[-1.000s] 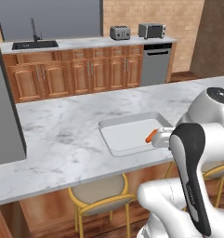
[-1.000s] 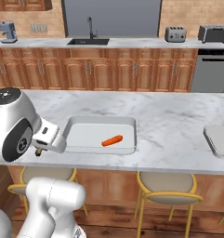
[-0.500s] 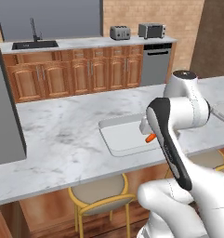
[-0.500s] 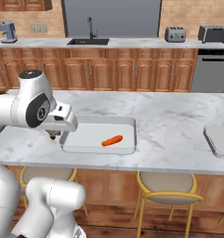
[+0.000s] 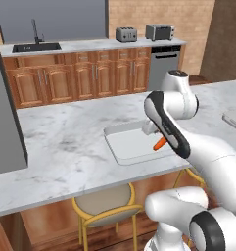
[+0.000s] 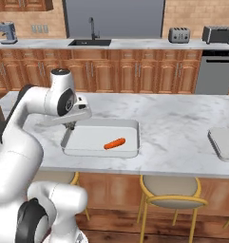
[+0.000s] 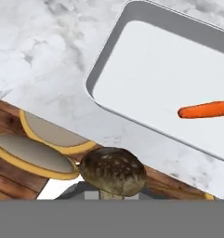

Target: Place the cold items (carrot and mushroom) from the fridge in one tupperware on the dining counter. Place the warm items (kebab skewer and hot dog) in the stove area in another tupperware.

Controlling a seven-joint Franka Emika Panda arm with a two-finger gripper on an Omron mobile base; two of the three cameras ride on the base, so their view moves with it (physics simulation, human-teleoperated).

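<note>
My gripper (image 6: 71, 126) hangs over the left rim of a pale grey tupperware (image 6: 135, 125) on the marbled dining counter (image 6: 182, 111). It is shut on a brown-capped mushroom (image 7: 112, 173), which sits just short of the tupperware's corner (image 7: 92, 88). An orange carrot (image 6: 114, 143) lies inside the container, also seen as the carrot (image 7: 204, 110) and carrot (image 5: 159, 143). A second tupperware (image 6: 225, 142) rests at the counter's right end. The kebab skewer and hot dog are out of view.
Yellow-rimmed stools (image 6: 170, 197) stand under the counter's near edge. Behind it runs a wooden cabinet row with a sink (image 6: 90, 42), toasters (image 6: 178, 34) and a dishwasher (image 6: 214, 71). A tall grey block (image 5: 4, 122) stands at the counter's left end.
The arm has swung up from the counter's near edge and across over the tupperware's left rim, carrying the mushroom. The carrot and both containers have stayed put.
</note>
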